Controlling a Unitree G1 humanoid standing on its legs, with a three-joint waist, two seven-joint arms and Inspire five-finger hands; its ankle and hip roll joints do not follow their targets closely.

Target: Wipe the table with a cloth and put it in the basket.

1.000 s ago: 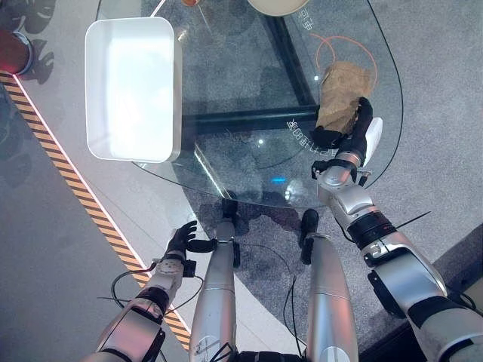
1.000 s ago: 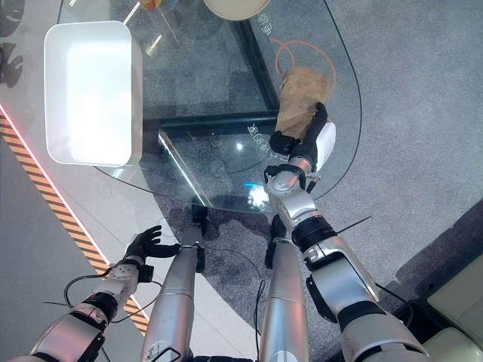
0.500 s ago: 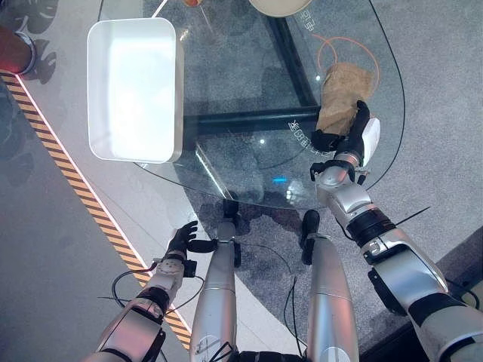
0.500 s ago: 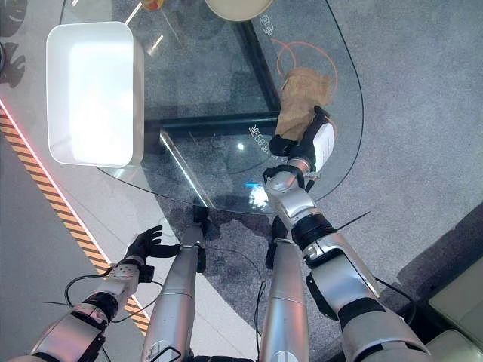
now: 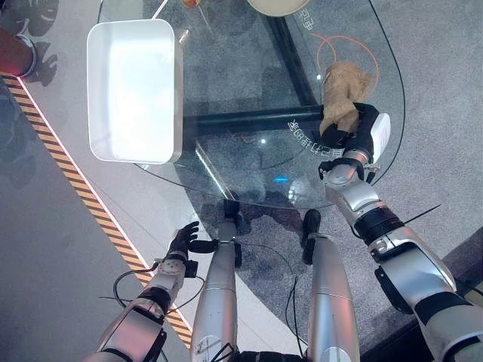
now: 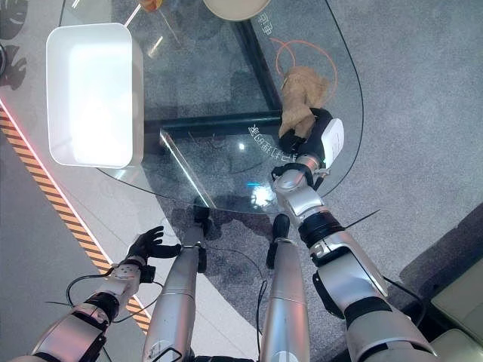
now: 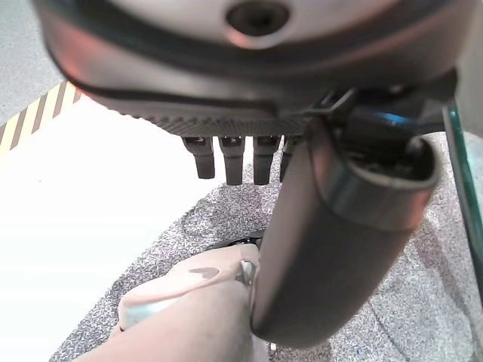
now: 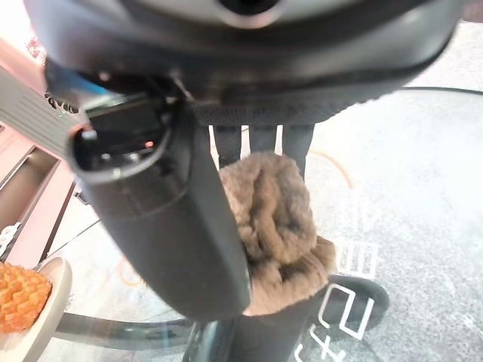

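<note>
Right hand (image 5: pixel 361 130) is closing its fingers around the bunched brown cloth (image 5: pixel 339 92) at the glass worktop (image 5: pixel 249 90) right edge, gathered for carrying to the white basket (image 5: pixel 133 90); left hand (image 5: pixel 181 240) hangs low, fingers relaxed apart.

The near end of the brown cloth (image 5: pixel 341 94) is hidden inside the right hand (image 5: pixel 361 132), whose fingertips are covered by the bunched folds. At the glass table's (image 5: pixel 249 151) far edge a pale plate (image 5: pixel 278 6) and an orange item (image 5: pixel 192 2), perhaps food, are cut off by the picture's edge.
</note>
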